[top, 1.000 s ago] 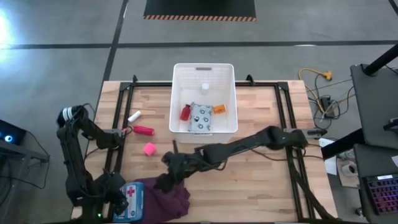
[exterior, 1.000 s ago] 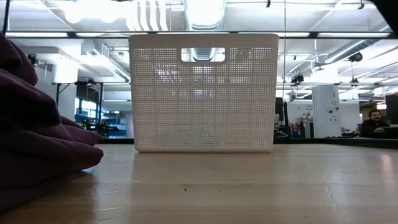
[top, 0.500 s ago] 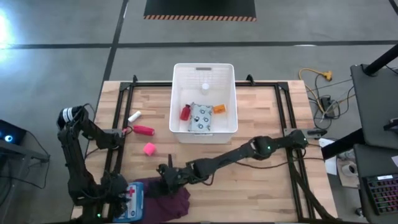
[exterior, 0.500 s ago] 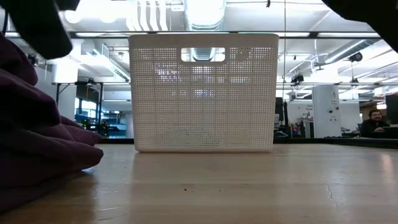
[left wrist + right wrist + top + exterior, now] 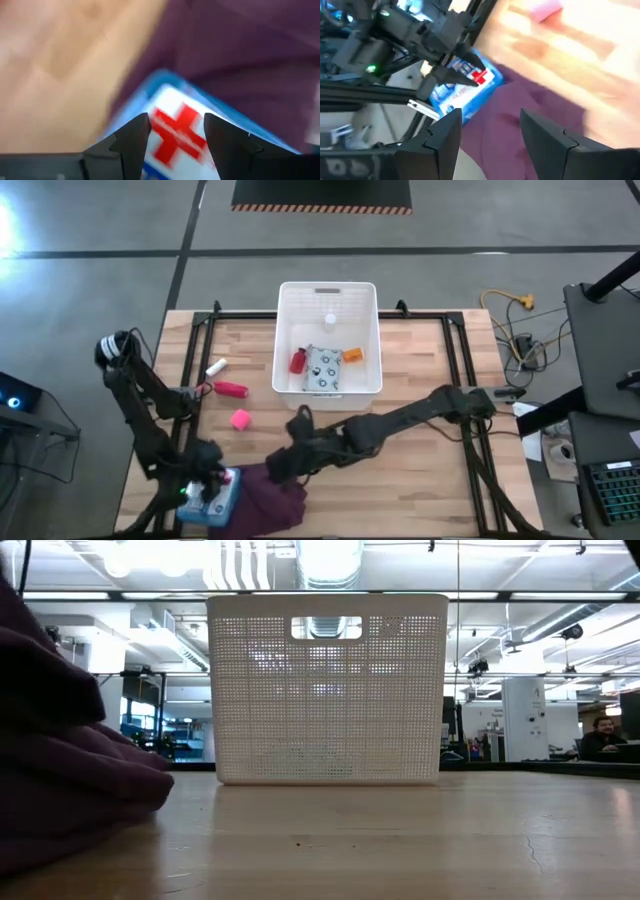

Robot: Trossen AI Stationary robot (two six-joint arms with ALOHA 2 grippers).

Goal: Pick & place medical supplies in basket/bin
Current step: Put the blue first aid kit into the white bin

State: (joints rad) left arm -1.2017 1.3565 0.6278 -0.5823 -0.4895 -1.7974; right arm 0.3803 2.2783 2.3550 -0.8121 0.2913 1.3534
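The blue first-aid pouch (image 5: 222, 500) with its red cross (image 5: 177, 131) lies at the near left, partly against the dark purple cloth (image 5: 272, 496). My left gripper (image 5: 176, 125) is open and points down at the pouch; it also shows in the right wrist view (image 5: 462, 67). My right gripper (image 5: 490, 130) is open and empty over the cloth's far edge (image 5: 283, 466). The white basket (image 5: 328, 298) holds a red bottle (image 5: 298, 361), a patterned pouch (image 5: 323, 369), an orange box (image 5: 352, 355) and a white vial (image 5: 330, 320). My left gripper comes at the pouch's top face (image 5: 170, 102) from above, one open finger on each side of the red cross. I cannot tell whether the fingertips touch it.
A white vial (image 5: 215, 367), a pink-red tube (image 5: 231, 389) and a pink cube (image 5: 240, 419) lie on the bare wood left of the basket. In the low view the cloth (image 5: 60, 780) bulks at the left, the basket (image 5: 328, 690) behind it. Black rails (image 5: 195, 370) run along both sides.
My left gripper has gone from the near left corner toward the table's right, over the blue pouch. My right gripper dipped to the cloth's far edge, then drew back toward the table's right and far side. The cloth's heap has changed shape, standing higher on its left.
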